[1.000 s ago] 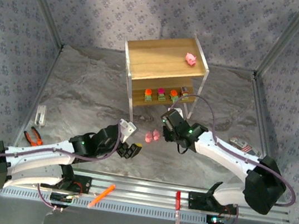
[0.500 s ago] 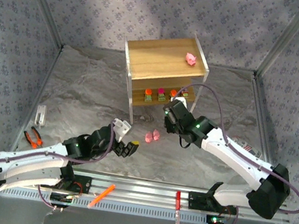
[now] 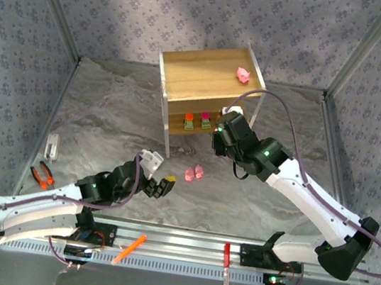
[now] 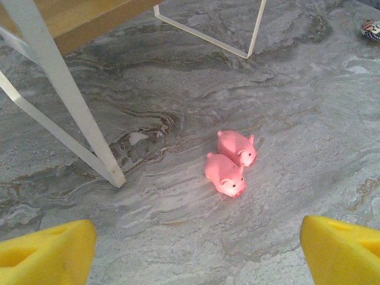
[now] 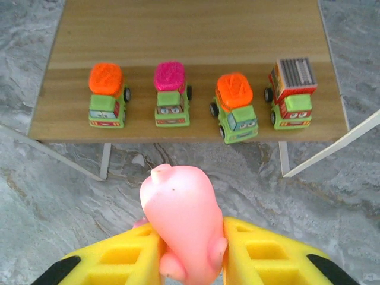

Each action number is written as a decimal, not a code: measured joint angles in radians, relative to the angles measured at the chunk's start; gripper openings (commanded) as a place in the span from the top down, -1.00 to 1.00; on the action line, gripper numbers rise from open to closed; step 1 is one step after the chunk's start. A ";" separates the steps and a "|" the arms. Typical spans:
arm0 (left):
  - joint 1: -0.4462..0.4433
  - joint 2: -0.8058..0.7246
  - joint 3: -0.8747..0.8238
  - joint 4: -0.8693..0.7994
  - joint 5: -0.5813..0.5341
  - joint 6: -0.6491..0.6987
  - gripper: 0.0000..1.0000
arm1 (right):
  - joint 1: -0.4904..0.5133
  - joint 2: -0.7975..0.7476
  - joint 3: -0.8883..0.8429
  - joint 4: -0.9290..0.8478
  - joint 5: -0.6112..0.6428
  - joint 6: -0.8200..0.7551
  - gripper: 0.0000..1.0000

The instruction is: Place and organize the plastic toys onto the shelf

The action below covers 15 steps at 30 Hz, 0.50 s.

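The shelf (image 3: 210, 81) stands at the back centre with one pink pig (image 3: 244, 74) on its top board. Its lower board (image 5: 190, 35) carries several small green trucks in a row, among them one with an orange top (image 5: 106, 95) and one with a magenta top (image 5: 171, 94). My right gripper (image 3: 222, 131) hovers just in front of that lower board, shut on another pink pig (image 5: 181, 222). Two more pink pigs (image 4: 225, 174) (image 4: 237, 146) lie side by side on the table. My left gripper (image 3: 162, 185) stands open short of them, its yellow fingertips (image 4: 47, 249) empty.
Orange pliers (image 3: 42, 175) and a small white piece (image 3: 52, 145) lie at the left. An orange marker (image 3: 129, 248) and a red marker (image 3: 226, 266) rest on the front rail. A shelf leg (image 4: 71, 101) stands to the left of the two pigs.
My right gripper has carried its pig up and back from beside the table pigs to the shelf's lower board. The left gripper has drawn back slightly and its jaws have stayed open.
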<state>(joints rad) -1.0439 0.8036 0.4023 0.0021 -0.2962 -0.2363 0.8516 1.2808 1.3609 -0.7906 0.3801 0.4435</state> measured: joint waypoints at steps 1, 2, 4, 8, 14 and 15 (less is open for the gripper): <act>0.000 -0.002 0.000 0.000 -0.005 0.000 -0.78 | 0.000 0.000 0.020 -0.008 0.002 -0.007 0.44; 0.000 -0.005 0.000 -0.001 -0.006 0.000 -0.78 | 0.000 0.000 0.040 -0.014 0.003 -0.013 0.44; 0.000 -0.006 0.000 0.000 -0.008 0.000 -0.78 | 0.000 0.001 0.084 -0.028 0.008 -0.026 0.44; 0.000 -0.006 -0.005 0.000 -0.011 0.000 -0.78 | 0.000 0.018 0.183 -0.059 0.020 -0.055 0.43; 0.000 -0.011 -0.011 -0.002 -0.011 0.000 -0.78 | -0.005 0.094 0.339 -0.113 0.036 -0.103 0.44; 0.000 -0.011 -0.012 -0.002 -0.011 0.000 -0.78 | -0.009 0.108 0.364 -0.122 0.036 -0.112 0.44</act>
<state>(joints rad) -1.0439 0.7921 0.3904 0.0002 -0.3077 -0.2363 0.8425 1.3888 1.7245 -0.9127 0.4160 0.3317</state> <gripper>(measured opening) 0.892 0.283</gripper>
